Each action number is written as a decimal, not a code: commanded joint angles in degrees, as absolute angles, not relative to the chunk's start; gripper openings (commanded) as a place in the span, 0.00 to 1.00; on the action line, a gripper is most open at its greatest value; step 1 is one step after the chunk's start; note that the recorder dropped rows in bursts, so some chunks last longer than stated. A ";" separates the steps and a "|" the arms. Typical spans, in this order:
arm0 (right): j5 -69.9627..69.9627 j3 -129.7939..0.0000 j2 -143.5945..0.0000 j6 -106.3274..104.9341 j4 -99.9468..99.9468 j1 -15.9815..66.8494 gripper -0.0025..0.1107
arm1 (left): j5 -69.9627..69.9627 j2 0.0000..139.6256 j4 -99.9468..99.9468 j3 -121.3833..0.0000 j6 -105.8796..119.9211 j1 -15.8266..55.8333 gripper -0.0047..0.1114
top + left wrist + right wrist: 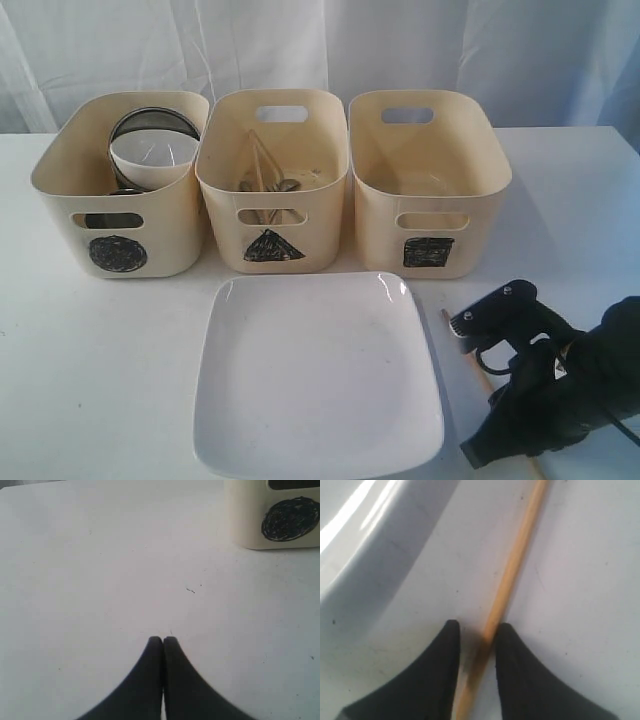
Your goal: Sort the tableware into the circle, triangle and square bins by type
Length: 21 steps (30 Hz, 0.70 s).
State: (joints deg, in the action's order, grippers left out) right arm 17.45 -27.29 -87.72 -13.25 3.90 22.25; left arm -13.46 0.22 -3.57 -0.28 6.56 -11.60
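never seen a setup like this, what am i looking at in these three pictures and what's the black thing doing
This is a two-armed robot sorting tableware. The wide picture comes from a camera off the arms. The other two come from cameras on each wrist, looking past the black grippers. On the white table stand the circle bin, the triangle bin and the square bin, with a square white plate in front. The circle bin holds a white bowl, the triangle bin cutlery. The left gripper is shut, holding nothing. The right gripper has its jaws either side of a wooden chopstick beside the plate, not yet pinching it.

One wooden chopstick (512, 565) lies flat beside the square white plate (320, 385).
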 commanded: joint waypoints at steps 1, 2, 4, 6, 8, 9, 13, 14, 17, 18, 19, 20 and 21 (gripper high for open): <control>18.69 -26.61 -89.91 -13.74 3.02 22.27 0.11 | -13.31 0.00 -4.20 0.00 6.42 -11.26 0.04; 18.69 -26.73 -89.91 -13.74 3.02 22.27 0.08 | -13.31 0.00 -4.20 0.00 6.42 -11.26 0.04; 18.57 -26.95 -89.91 -13.74 3.02 22.27 0.04 | -13.31 0.00 -4.20 0.00 6.42 -11.26 0.04; 18.61 -27.63 -89.91 -13.29 3.02 22.27 0.02 | -13.31 0.00 -4.20 0.00 6.42 -11.26 0.04; 18.88 -28.29 -89.74 -12.11 3.02 22.27 0.02 | -13.31 0.00 -4.20 0.00 6.42 -11.26 0.04; 19.18 -28.82 -89.61 -11.40 3.02 22.27 0.02 | -13.31 0.00 -4.20 0.00 6.42 -11.26 0.04; 19.83 -29.98 -87.49 -9.62 3.02 22.27 0.02 | -13.31 0.00 -4.20 0.00 6.42 -11.26 0.04; 19.83 -30.12 -86.75 -9.62 3.02 22.27 0.02 | -13.31 0.00 -4.20 0.00 6.42 -11.26 0.04; 19.65 -30.21 -84.58 -8.57 2.81 22.27 0.02 | -13.31 0.00 -4.20 0.00 6.42 -11.26 0.04; 19.65 -30.21 -83.77 -8.57 2.81 22.27 0.02 | -13.31 0.00 -4.20 0.00 6.42 -11.26 0.04; 19.65 -30.21 -83.00 -8.57 2.81 22.27 0.02 | -13.31 0.00 -4.20 0.00 6.42 -11.26 0.04; 19.65 -30.21 -82.39 -8.48 2.81 22.27 0.02 | -13.31 0.00 -4.20 0.00 6.42 -11.26 0.04; 19.65 -30.21 -81.70 -8.16 2.81 22.27 0.02 | -13.31 0.00 -4.20 0.00 6.42 -11.26 0.04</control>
State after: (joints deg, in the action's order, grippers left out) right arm 19.47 -29.95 -83.66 -9.01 3.39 22.25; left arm -13.46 0.22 -3.57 -0.28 6.56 -11.60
